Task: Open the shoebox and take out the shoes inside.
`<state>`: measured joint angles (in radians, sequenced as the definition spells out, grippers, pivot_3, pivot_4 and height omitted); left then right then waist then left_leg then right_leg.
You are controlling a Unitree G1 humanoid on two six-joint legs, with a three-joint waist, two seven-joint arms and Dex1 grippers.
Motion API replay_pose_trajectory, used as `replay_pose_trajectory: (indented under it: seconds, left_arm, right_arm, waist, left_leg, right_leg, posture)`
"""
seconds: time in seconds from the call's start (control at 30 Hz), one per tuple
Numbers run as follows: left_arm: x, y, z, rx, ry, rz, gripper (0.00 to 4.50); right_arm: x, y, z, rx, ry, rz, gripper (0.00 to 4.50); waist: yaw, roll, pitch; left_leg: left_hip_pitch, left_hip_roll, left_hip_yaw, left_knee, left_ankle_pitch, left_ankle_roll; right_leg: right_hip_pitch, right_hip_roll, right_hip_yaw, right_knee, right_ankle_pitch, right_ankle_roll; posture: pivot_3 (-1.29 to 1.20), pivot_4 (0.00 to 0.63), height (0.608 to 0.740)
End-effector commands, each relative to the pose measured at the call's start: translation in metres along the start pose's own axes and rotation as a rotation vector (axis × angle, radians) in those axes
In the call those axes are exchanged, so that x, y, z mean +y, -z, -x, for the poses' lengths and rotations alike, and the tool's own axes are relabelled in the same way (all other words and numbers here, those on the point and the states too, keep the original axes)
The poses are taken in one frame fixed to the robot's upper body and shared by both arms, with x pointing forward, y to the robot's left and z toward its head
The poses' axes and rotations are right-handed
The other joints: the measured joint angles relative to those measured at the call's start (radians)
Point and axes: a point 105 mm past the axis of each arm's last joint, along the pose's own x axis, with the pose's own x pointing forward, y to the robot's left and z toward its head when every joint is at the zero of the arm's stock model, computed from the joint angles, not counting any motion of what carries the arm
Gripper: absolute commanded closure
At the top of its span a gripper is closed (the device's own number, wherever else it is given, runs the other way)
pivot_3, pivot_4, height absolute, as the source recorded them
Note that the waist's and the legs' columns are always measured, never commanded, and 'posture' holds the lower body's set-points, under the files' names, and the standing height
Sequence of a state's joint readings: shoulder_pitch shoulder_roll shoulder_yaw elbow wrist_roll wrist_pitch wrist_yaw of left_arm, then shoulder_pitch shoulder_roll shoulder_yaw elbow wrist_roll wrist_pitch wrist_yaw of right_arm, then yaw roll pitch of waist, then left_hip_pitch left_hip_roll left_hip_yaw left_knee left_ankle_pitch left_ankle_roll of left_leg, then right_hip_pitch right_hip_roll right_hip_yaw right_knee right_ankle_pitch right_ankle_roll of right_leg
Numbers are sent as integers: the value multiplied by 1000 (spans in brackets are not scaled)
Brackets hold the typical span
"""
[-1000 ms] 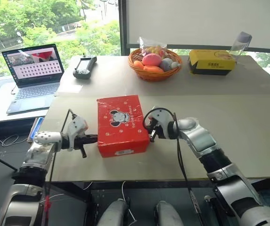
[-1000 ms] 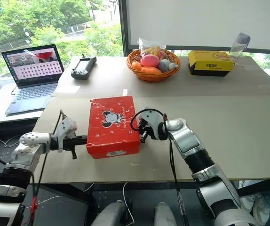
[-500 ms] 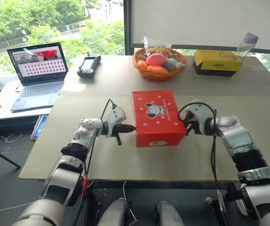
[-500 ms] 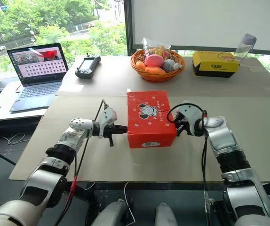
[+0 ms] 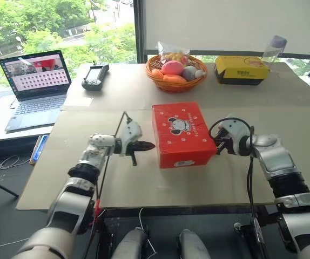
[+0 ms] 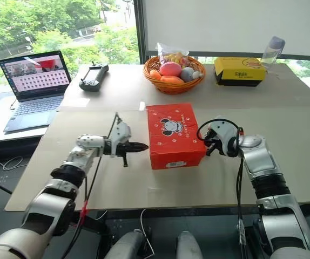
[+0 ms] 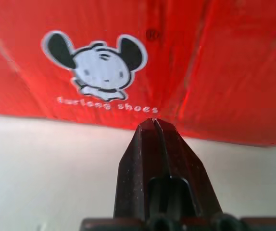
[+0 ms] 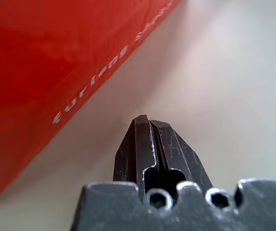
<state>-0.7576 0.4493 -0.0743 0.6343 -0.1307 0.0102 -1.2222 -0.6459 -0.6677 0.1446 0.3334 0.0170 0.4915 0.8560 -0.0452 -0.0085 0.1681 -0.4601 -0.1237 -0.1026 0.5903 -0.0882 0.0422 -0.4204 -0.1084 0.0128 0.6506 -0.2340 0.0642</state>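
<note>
Outside, trees (image 5: 47, 21) beyond the tan table (image 5: 284, 124).

The shoebox (image 5: 183, 135) is sitting further toward the robot's right on the tabletop (image 5: 117, 183) than a second ago, its lid closed as before. The right end effector (image 5: 217, 149) is backing away rightward beside it, while the left end effector (image 5: 150, 145) is following, closing in on the box's left side.
</note>
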Motion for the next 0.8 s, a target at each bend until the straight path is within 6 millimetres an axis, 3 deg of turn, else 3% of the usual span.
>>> replay_pose_trajectory:
  seconds: [0.03, 0.27, 0.43, 0.63, 0.8]
  left_arm:
    - [-7, -32, 26, -105, 1, 5, 4500]
    - [-43, -50, 89, -130, -21, 120, 4500]
    - [-55, -51, 120, -157, -108, 236, 4500]
    - [-64, -56, 123, -197, -166, 275, 4500]
    - [-66, -53, 122, -180, -190, 277, 4500]
  right_arm:
    - [-10, -12, 9, -9, 31, 87, 4400]
    - [-12, -15, 11, -12, -31, 117, 4400]
    - [-13, -30, 13, -78, -113, 52, 4400]
    - [-21, -58, 19, -210, -176, -76, 4400]
    - [-20, -72, 24, -260, -226, -87, 4400]
  waist:
    - [1, 1, 0]
    - [-1, 2, 1]
    - [2, 2, 1]
    - [9, 2, 1]
    - [10, 2, 1]
  left_leg:
    - [0, 0, 0, 0, 0, 0]
    - [2, 1, 0, 0, 0, 0]
    - [3, 1, 0, -1, -1, -1]
    - [3, 1, 0, -1, -1, -1]
    - [3, 1, 0, -2, -1, -1]
  right_leg:
    - [0, 0, 0, 0, 0, 0]
    - [-2, 0, 1, -1, 0, 0]
    - [-1, -1, 1, -2, 0, 0]
    - [-1, -2, 0, -2, -1, 0]
    - [-1, -2, 1, -2, -1, -1]
  posture:
    - [0, 150, 732]
    - [0, 150, 732]
    - [0, 150, 732]
    - [0, 150, 732]
    - [0, 150, 732]
